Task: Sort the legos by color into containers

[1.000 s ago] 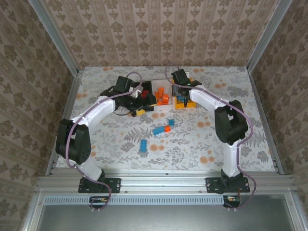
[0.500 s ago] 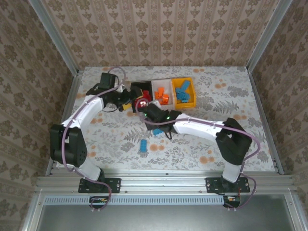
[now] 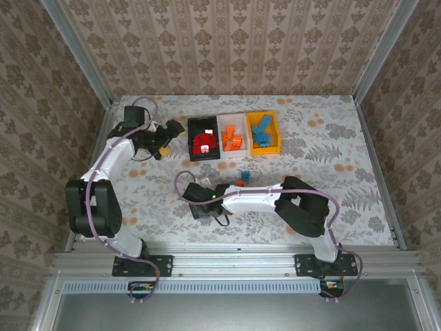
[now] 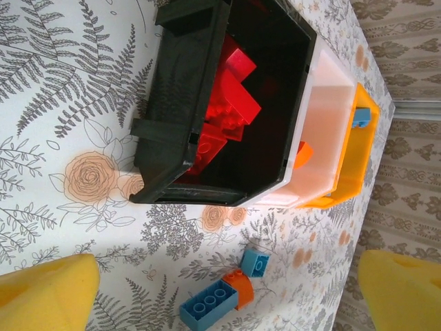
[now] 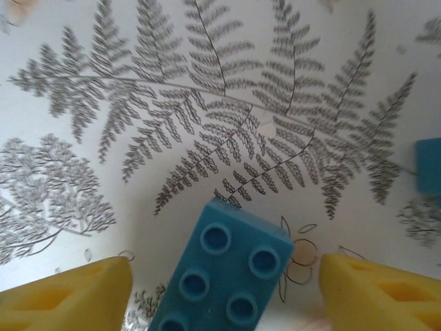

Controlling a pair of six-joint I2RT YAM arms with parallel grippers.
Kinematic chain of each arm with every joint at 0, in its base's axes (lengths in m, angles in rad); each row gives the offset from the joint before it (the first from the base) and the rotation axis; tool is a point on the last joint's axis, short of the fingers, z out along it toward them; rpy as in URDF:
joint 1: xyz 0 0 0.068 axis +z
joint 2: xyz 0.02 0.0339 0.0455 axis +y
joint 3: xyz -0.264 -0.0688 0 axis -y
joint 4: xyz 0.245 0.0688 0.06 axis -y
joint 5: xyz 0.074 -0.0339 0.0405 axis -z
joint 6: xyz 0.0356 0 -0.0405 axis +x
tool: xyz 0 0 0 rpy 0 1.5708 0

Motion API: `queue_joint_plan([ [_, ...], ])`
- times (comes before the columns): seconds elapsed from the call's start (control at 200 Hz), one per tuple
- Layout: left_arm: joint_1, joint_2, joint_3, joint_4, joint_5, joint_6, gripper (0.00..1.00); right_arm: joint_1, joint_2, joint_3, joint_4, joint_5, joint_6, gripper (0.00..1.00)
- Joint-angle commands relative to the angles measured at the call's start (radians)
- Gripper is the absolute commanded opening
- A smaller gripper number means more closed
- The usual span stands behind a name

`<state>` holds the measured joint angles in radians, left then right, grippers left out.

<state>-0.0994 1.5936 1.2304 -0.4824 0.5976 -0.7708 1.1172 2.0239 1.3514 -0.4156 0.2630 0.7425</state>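
R gripper (image 5: 224,293) pads apart, straddling blue brick (image 5: 227,272), no contact, approx 7 o'clock of bins (image 3: 218,138). L gripper (image 4: 224,286) wide apart, empty, 9 o'clock of black bin (image 4: 165,131).

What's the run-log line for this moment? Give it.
left gripper: open, near black bin | right gripper: open, straddling blue brick, not touching | phase: pre-grasp

Light was even and diffuse, shadows on the table (image 3: 344,179) were faint, red legos (image 3: 204,143) read oversaturated from above, yellow fingertips (image 5: 65,293) were slightly soft at frame corners.
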Motion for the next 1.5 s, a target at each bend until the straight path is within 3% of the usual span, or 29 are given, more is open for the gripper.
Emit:
queue_joint_plan([
  [0.0,-0.006,-0.018,-0.012,0.014,0.024,-0.019,0.98,-0.001,0.027,0.036,-0.009,-0.035,0.061,0.65],
  [0.315,-0.009,-0.026,-0.012,0.018,0.033,-0.024,0.98,-0.007,0.028,0.053,-0.024,0.008,0.034,0.34],
  [0.85,-0.017,-0.031,-0.014,0.026,0.037,-0.026,0.98,-0.047,-0.102,0.027,-0.014,0.147,-0.098,0.31],
  [1.055,-0.04,-0.03,-0.013,0.034,0.037,-0.025,0.98,-0.181,-0.211,-0.003,0.002,0.2,-0.188,0.31],
  [1.215,-0.105,-0.014,-0.011,0.052,0.091,-0.02,0.99,-0.371,-0.263,-0.014,0.037,0.202,-0.267,0.32],
  [1.495,-0.268,0.049,0.011,0.043,0.123,0.023,0.99,-0.645,-0.083,0.137,0.031,0.114,-0.378,0.33],
])
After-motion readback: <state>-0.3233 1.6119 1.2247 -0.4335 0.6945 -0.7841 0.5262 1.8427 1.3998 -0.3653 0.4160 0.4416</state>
